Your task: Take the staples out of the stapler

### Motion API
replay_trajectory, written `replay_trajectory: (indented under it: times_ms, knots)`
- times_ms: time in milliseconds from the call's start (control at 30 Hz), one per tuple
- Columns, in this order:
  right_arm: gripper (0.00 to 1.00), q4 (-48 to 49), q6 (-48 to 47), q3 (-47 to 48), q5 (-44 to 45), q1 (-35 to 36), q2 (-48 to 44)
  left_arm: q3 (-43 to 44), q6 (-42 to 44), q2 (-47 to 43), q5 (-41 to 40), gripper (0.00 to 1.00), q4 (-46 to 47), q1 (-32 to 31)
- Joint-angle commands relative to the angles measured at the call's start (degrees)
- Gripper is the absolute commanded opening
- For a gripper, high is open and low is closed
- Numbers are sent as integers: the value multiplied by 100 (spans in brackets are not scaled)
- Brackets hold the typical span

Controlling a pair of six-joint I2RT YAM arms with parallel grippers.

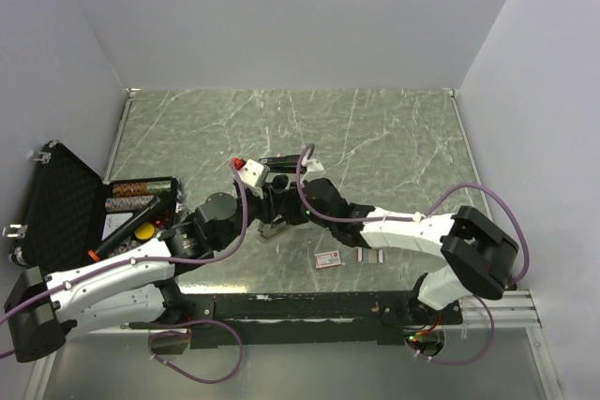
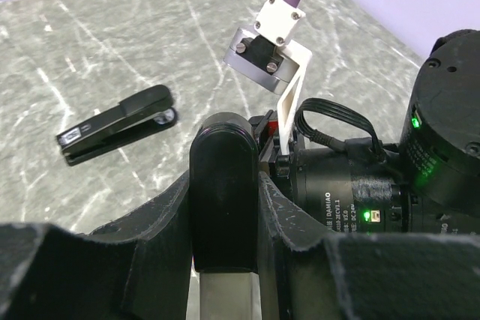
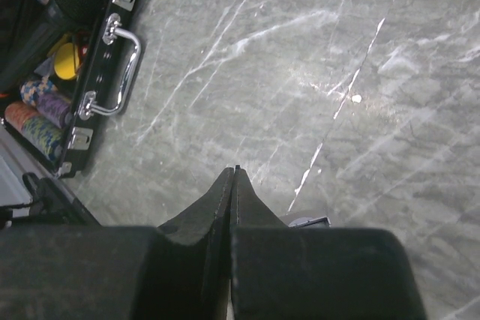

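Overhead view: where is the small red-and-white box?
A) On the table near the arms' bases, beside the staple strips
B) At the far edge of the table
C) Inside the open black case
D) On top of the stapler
A: the red-and-white box lies on the table near its front edge, just left of the staples and well apart from the open black case.

Soft, even overhead light fills every view; shadows under the arms (image 1: 394, 231) are faint. The table (image 1: 394, 138) has a dull sheen, with one small glint in the right wrist view. The right tool (image 3: 234, 177) and the left tool (image 2: 223, 185) loom dark, slightly blurred.
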Motion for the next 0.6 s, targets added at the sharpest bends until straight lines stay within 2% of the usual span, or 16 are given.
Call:
replay_trajectory:
  times_ms: [0, 267, 567]
  knots:
    - [0, -203, -464, -336, -830, 729, -615, 292, 310, -206, -1394, 1, 1256, 294]
    - [0, -406, -464, -529, -584, 808, -1168, 248, 257, -452, -1403, 1, 1098, 294]
    - [0, -467, -640, -363, -460, 826, -1099, 265, 187, -505, -1306, 1, 1054, 294]
